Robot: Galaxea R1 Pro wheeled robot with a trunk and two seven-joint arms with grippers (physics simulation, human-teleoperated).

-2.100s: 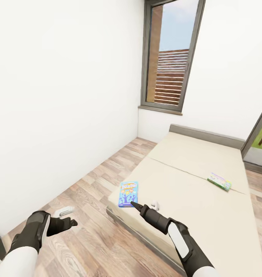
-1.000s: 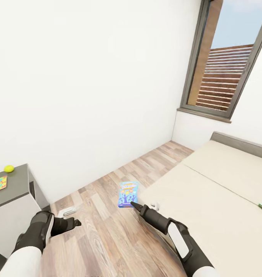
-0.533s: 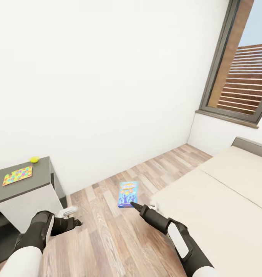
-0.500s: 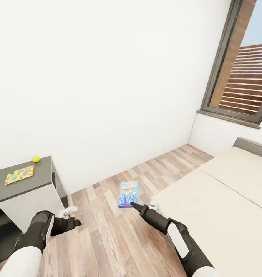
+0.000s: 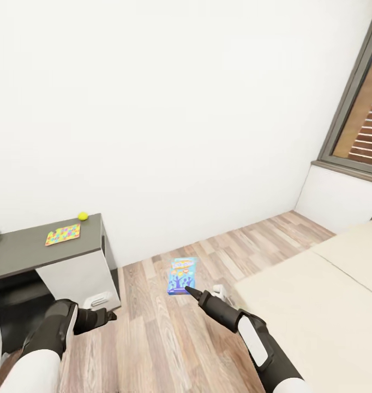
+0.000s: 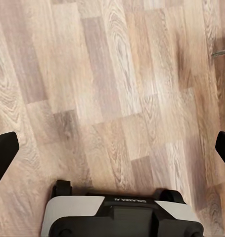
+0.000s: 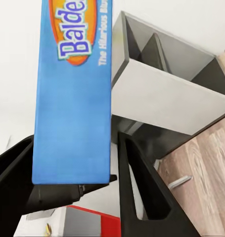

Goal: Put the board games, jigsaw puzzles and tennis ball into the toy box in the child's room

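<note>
Clearly the blue board game [image 5: 182, 275] was clamped at its lower edge between the jaws of the right gripper [image 5: 192, 292], carried upright over the wood floor [image 5: 153, 333]. The left gripper [image 5: 101, 315] hung open and empty. This looked like the carry step; next would be reaching the toy box, wherever it stands. At ten o'clock the dark table [image 5: 22, 248] held a jigsaw puzzle [image 5: 63, 234] and tennis ball [image 5: 83, 216]; the bed [image 5: 317, 305] lay at three o'clock.

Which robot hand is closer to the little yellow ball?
The left. The left gripper hangs open just below the dark desk section where the tennis ball sits; the right gripper, holding the blue board game, is farther off.
</note>
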